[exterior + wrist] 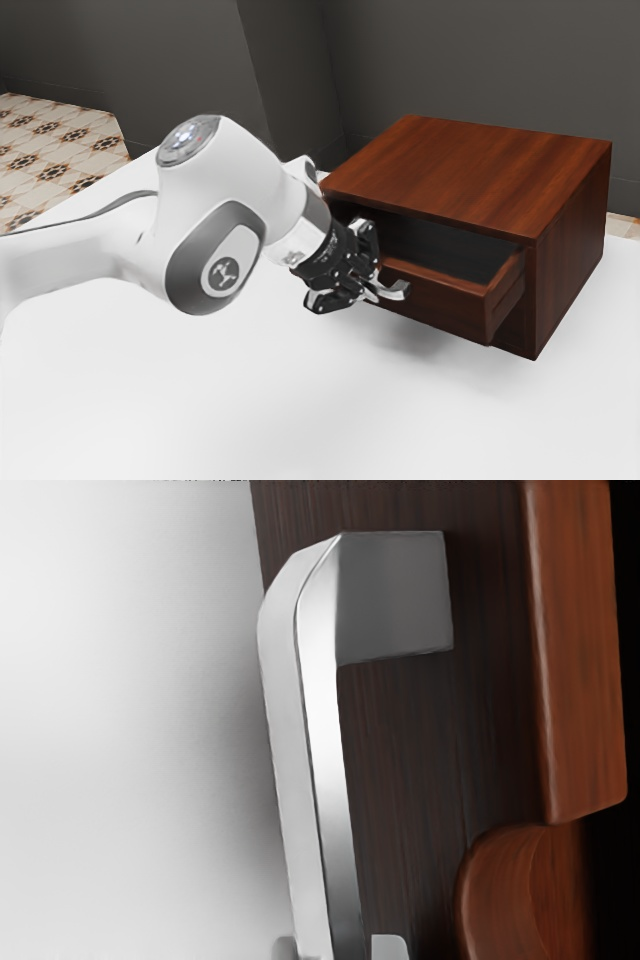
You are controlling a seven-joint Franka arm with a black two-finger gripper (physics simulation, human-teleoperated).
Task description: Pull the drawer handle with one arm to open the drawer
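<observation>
**Drawer part-way out, gripper on the handle**

Gripper (377, 286) was closed narrowly about the drawer handle (398, 290), a finger to either side of the silver bar as far as the exterior view showed; nothing else in its hold. The handle sat directly ahead of the fingertips, fixed to the drawer front (440, 296) just beyond; in the wrist view it ran close under the hand (310, 760). The drawer (505, 292) stood partly out of the cabinet (470, 165), with a dark gap above its front and one side wall exposed.

Risks, as judged: whether the hold was centred on the bar could not be told, and an off-axis pull might skew the drawer and bind it; smooth metal could slip through the pads if the pull outran the grip; a downward drag would bring the hand toward the table (300, 410).

Room: open white table behind and below the hand, ample for a straight retreat; the cabinet's top edge hung close above the wrist.
</observation>
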